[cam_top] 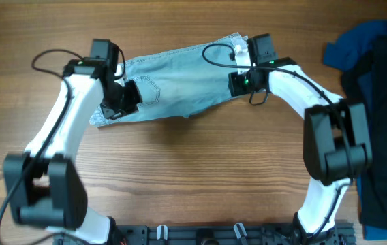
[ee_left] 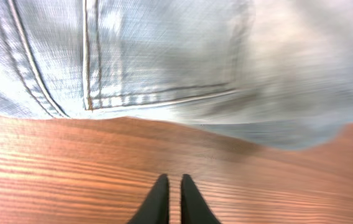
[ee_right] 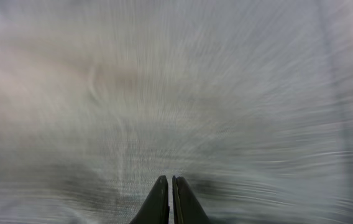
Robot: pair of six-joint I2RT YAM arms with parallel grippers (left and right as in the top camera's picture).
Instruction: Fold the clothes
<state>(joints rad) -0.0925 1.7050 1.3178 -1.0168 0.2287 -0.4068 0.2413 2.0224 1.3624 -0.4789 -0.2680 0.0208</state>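
The light blue denim shorts (cam_top: 180, 82) lie flat across the far middle of the wooden table, with a stitched back pocket (cam_top: 149, 88) facing up. My left gripper (cam_top: 118, 105) is at their left end. In the left wrist view its fingers (ee_left: 169, 182) are shut and empty over bare wood, and the shorts' pocket seam and edge (ee_left: 164, 74) lie just ahead. My right gripper (cam_top: 238, 83) is at the shorts' right end. In the right wrist view its fingers (ee_right: 169, 182) are shut low over blurred denim (ee_right: 176, 87); no pinched cloth shows.
A heap of royal-blue and black garments (cam_top: 377, 102) lies along the right edge of the table. Bare wood (cam_top: 193, 177) runs between the shorts and the arm bases at the near edge.
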